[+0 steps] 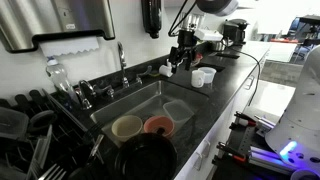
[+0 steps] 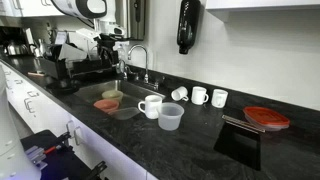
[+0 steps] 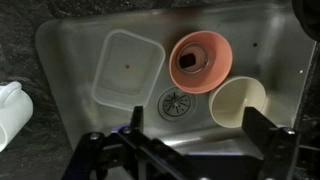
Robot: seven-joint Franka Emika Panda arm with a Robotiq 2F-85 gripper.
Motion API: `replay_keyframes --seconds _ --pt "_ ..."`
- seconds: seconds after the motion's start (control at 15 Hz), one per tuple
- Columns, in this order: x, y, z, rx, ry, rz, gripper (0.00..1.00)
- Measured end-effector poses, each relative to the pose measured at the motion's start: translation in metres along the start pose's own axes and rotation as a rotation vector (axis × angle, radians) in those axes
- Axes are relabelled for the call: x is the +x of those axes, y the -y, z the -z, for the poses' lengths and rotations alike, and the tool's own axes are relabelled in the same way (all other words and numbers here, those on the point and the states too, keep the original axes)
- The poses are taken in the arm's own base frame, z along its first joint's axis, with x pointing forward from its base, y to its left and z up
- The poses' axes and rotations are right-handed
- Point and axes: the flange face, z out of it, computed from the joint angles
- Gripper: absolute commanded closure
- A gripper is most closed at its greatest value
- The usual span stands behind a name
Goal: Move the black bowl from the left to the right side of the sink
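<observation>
The black bowl [image 1: 150,160] sits on the counter at the near end of the sink [image 1: 105,112], beside the dish rack; only its edge is in the wrist view. My gripper [image 3: 198,135] is open and empty, held high over the sink basin. It also shows in both exterior views [image 1: 178,62] [image 2: 108,50]. Below it in the wrist view lie an orange bowl [image 3: 200,62], a cream bowl [image 3: 238,100], a clear plastic container [image 3: 128,65] and the drain [image 3: 178,102].
A dish rack [image 1: 40,135] with dark utensils stands beside the sink. The faucet [image 2: 135,55] is behind the basin. White mugs [image 2: 150,105] [image 2: 200,96], a clear cup [image 2: 171,118] and a red-lidded container [image 2: 266,118] stand on the dark counter past the sink.
</observation>
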Motion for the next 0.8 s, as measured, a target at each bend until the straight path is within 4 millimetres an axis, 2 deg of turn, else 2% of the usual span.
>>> replay_keyframes --seconds 0.6,0.8 --pt "0.000 0.001 -0.001 0.000 0.002 0.002 0.00" --pt "-0.006 0.017 -0.011 -0.011 0.023 0.050 0.00"
